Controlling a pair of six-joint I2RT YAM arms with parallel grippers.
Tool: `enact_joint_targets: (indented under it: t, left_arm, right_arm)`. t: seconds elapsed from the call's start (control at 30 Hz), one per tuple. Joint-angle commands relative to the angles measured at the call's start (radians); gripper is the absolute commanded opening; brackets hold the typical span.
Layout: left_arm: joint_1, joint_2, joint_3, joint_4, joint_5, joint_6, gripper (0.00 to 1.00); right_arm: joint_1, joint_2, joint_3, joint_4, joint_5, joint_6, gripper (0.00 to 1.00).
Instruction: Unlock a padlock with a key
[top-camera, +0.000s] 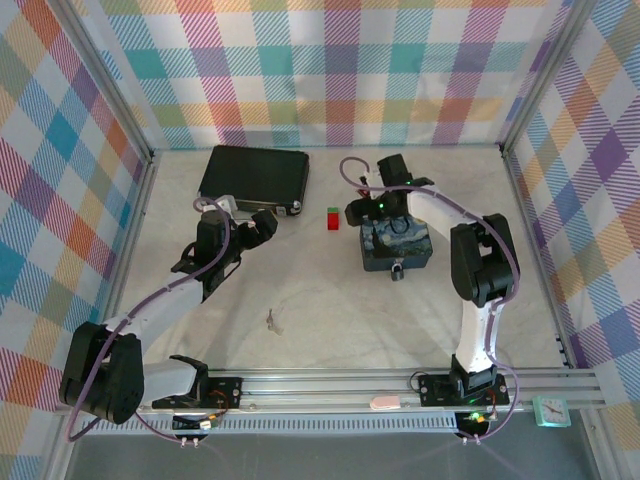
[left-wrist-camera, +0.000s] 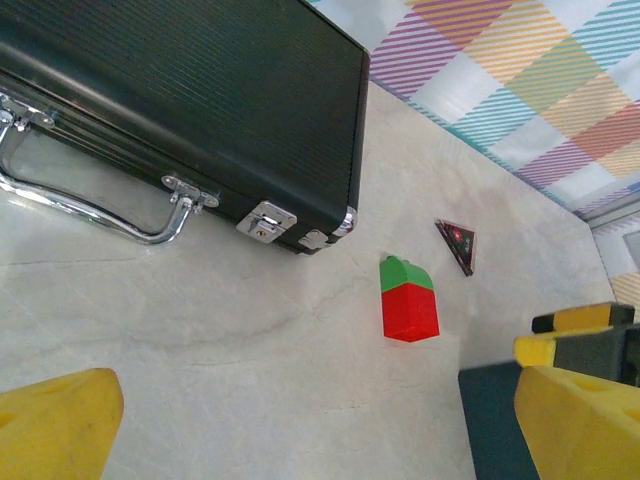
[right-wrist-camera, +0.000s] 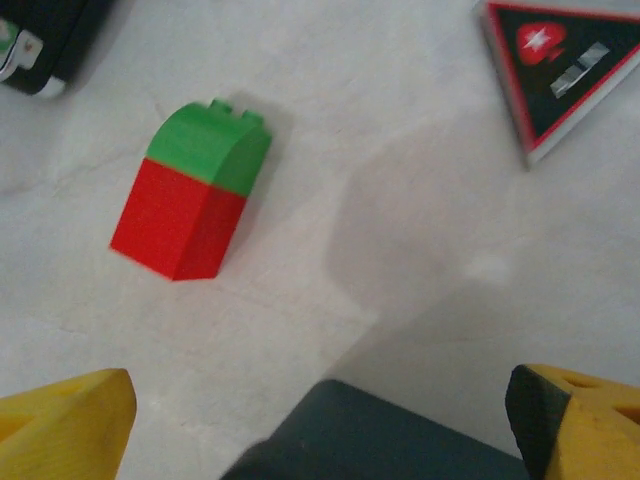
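Observation:
The padlock (top-camera: 398, 270) is a tiny silvery-dark lock on the near side of the blue painted tin (top-camera: 395, 245). A slender dark key (top-camera: 273, 320) lies alone on the table, nearer the arm bases, far from both grippers. My left gripper (top-camera: 264, 222) hovers just in front of the black briefcase (top-camera: 255, 175), open, with bare table between its yellow fingers (left-wrist-camera: 55, 420). My right gripper (top-camera: 358, 209) stands open at the tin's far left corner (right-wrist-camera: 380, 440), nothing held between its fingers (right-wrist-camera: 580, 425).
A small red-and-green block (top-camera: 332, 218) stands between the two grippers, also in the left wrist view (left-wrist-camera: 408, 300) and the right wrist view (right-wrist-camera: 192, 205). A dark triangular tag (right-wrist-camera: 570, 70) lies beyond it. Checked walls enclose the table.

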Motion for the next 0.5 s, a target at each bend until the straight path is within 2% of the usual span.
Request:
enact_joint_targets:
  t: [0.0, 0.17, 0.33, 0.47]
  left_arm:
    - [-0.008, -0.027, -0.006, -0.052, -0.019, -0.019, 1.00]
    - [-0.008, -0.046, -0.022, -0.107, -0.010, -0.006, 1.00]
    - [-0.008, -0.051, -0.038, -0.130, 0.004, -0.003, 1.00]
    - [-0.008, -0.050, -0.042, -0.129, 0.007, -0.011, 1.00]
  right_arm:
    - [0.018, -0.099, -0.054, 0.027, 0.041, 0.093, 0.97]
    - [0.000, -0.248, -0.130, -0.014, 0.261, 0.122, 0.99]
    - [-0.068, -0.308, -0.214, -0.051, 0.318, 0.095, 0.99]
    - [-0.145, -0.337, -0.302, -0.037, 0.253, 0.093, 0.99]
